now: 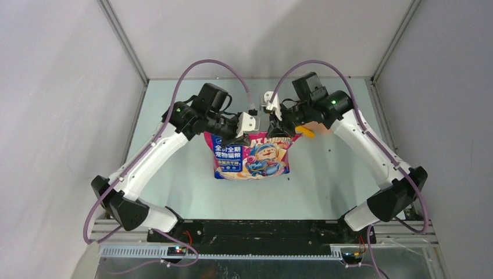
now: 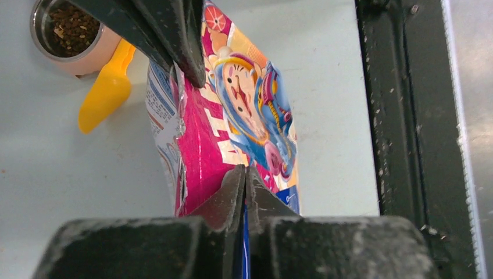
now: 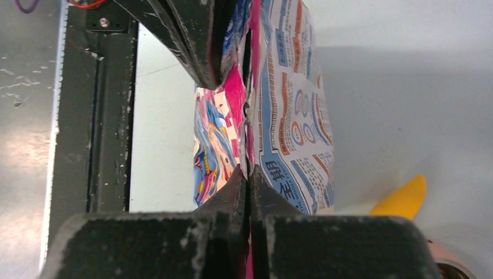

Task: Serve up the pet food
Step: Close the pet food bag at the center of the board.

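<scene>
The pink-and-blue cartoon-printed bag [image 1: 253,158] stands on the table, its top edge between both grippers. My left gripper [image 1: 237,137] is shut on the bag's top left edge; in the left wrist view [image 2: 246,170] its fingers pinch the bag [image 2: 232,122]. My right gripper [image 1: 279,132] is shut on the bag's top right edge; in the right wrist view [image 3: 249,171] it pinches the bag [image 3: 290,110]. Dark brown kibble [image 2: 72,28] lies in a metal-lined pink bowl [image 2: 87,61] at the far side. The yellow scoop [image 2: 107,90] lies on the table beside the bowl.
The scoop also shows in the top view [image 1: 306,131] under the right arm and in the right wrist view [image 3: 404,199]. A black rail [image 2: 401,110] runs along the table's near edge. Grey walls close in the table on three sides.
</scene>
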You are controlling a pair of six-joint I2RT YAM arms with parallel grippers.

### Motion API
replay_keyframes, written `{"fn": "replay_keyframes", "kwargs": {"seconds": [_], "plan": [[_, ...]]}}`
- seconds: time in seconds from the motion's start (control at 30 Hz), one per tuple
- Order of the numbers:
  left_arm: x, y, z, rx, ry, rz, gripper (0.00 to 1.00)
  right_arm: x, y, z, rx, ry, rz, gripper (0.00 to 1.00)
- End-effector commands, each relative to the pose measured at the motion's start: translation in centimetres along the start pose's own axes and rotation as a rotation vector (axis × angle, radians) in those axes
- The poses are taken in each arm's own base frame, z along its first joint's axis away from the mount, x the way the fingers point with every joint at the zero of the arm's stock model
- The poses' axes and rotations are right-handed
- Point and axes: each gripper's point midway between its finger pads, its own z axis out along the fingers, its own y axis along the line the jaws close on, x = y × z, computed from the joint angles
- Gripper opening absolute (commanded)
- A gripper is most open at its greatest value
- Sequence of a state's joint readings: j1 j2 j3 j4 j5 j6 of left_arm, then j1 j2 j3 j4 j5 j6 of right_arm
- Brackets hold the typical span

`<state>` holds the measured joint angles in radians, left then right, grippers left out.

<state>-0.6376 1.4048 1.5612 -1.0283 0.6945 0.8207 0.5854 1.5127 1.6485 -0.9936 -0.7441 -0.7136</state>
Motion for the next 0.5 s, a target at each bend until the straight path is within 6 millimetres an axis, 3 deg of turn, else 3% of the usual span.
{"fn": "replay_keyframes", "kwargs": {"seconds": [0.0,0.1,0.17,0.2,0.27,0.33,0.47], "plan": [[-0.2,0.9,0.1,-0.019,0.033,0.037,0.01,-2.6,2.3,-1.9,-0.122,-0.111,0.011,0.0],[-0.1,1.1,0.1,-0.033,0.036,0.022,0.0,-2.1,1.5,-1.6,-0.111,-0.094,0.019,0.0],[-0.5,1.1,-0.3,-0.06,0.02,0.017,0.0,-1.9,0.9,-1.4,-0.099,-0.082,0.015,0.2],[-0.6,1.1,-0.4,-0.07,0.014,0.002,0.0,-1.9,0.7,-1.4,-0.092,-0.08,0.005,0.35],[-0.9,1.0,-0.8,-0.083,0.003,-0.01,0.0,-1.9,0.4,-1.1,-0.094,-0.077,-0.014,0.52],[-1.0,0.7,-1.2,-0.074,-0.013,-0.022,0.0,-1.9,0.1,-0.7,-0.098,-0.069,-0.032,0.59],[-0.8,-0.6,-1.5,-0.029,-0.034,-0.02,0.0,-1.5,-0.3,0.7,-0.127,-0.04,-0.043,0.61]]}}
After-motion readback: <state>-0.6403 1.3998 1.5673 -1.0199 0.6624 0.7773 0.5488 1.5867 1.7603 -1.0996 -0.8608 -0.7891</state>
